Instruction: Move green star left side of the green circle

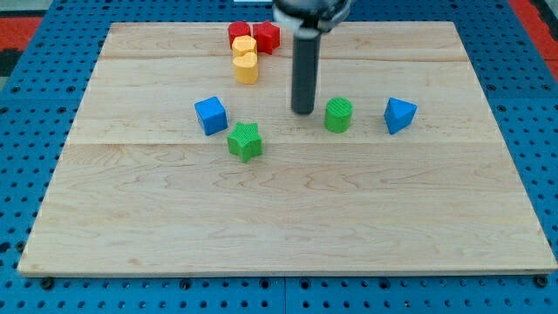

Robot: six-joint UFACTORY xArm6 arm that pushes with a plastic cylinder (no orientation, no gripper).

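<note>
The green star (245,141), ridged and matte, is being seen lying left of the green circle (338,115), well apart from it and slightly nearer. My tip (302,112), a plain dark rod with no jaws to part or close, is being held just left of the circle, clamped on nothing. A blue cube (210,115) is sitting beside the star; a blue triangular block (399,114) is lying right. Red blocks (254,35) and yellow blocks (245,58) are being clustered far back. Everything is being carried on a pale wooden board (288,218) over blue pegboard (26,105).
</note>
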